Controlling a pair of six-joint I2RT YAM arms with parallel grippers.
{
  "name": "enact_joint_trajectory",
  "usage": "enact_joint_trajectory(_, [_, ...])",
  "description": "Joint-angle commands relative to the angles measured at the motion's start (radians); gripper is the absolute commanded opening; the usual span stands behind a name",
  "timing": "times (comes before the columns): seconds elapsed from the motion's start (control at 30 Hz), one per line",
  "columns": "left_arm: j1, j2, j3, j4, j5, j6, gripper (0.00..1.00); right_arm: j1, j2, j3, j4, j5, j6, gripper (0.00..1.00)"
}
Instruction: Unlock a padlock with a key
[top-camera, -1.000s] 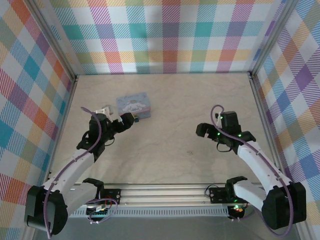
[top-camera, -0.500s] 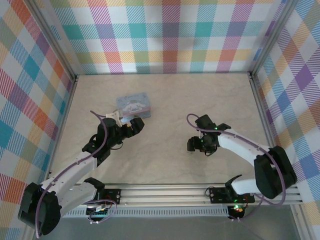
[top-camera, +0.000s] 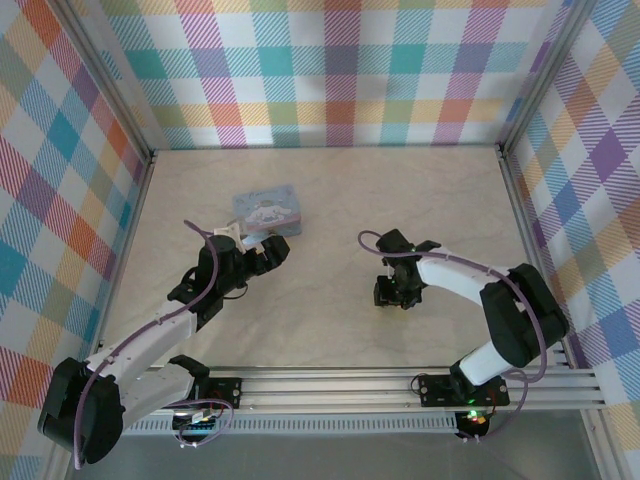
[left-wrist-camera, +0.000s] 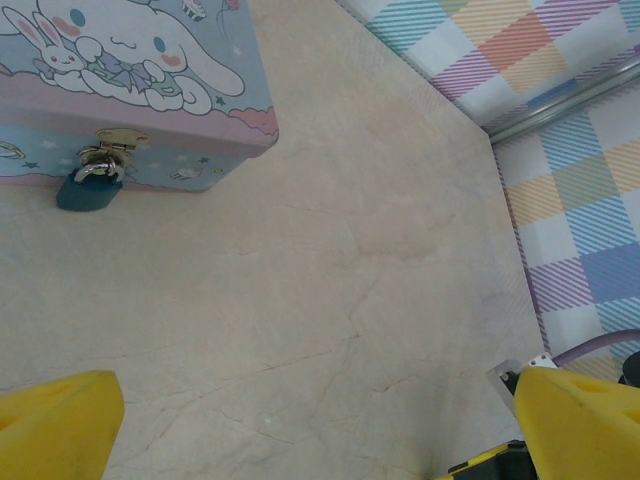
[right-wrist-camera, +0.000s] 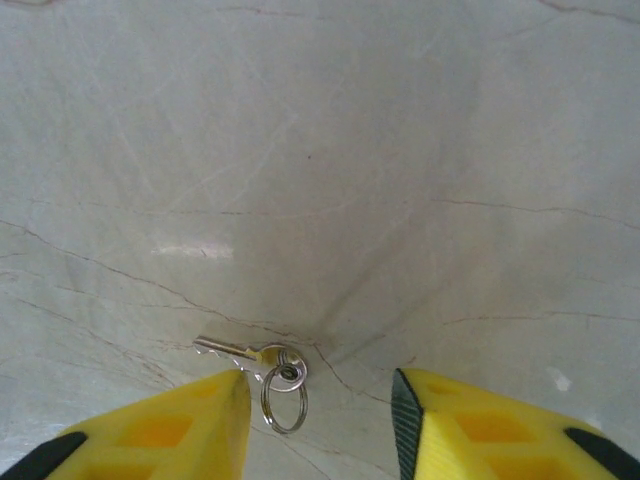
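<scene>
The padlock, a tiny dark bluish body with a silvery loop, hangs on the hasp at the front of the pale blue cartoon tin. My left gripper is open, well back from the lock, with its yellow fingers spread wide over bare table. From above, the left gripper sits just in front of the tin. The silver key with its split ring lies flat on the table. My right gripper is half closed and low over it, the key close to the left finger.
The marble-patterned table is walled in by checked panels with metal frame posts. An aluminium rail runs along the near edge between the arm bases. The tin is the sole bulky object.
The right arm has swung left and down until its half-closed fingers straddle the key. The left arm edged right toward the tin's front, then barely moved.
</scene>
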Motion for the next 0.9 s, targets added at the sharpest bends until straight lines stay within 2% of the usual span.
enact_joint_trajectory(0.0, [-0.011, 0.002, 0.009, 0.019, -0.009, 0.006, 1.0, 0.012, 0.021, 0.031, -0.024, 0.004, 0.002, 0.39])
enact_joint_trajectory(0.6, [-0.014, 0.011, 0.014, 0.005, -0.016, 0.012, 1.0, 0.046, 0.091, 0.055, -0.053, 0.012, 0.014, 0.22])
enact_joint_trajectory(0.87, [-0.013, 0.012, 0.017, -0.004, -0.021, 0.018, 1.0, 0.055, 0.118, 0.045, -0.037, 0.008, 0.025, 0.02])
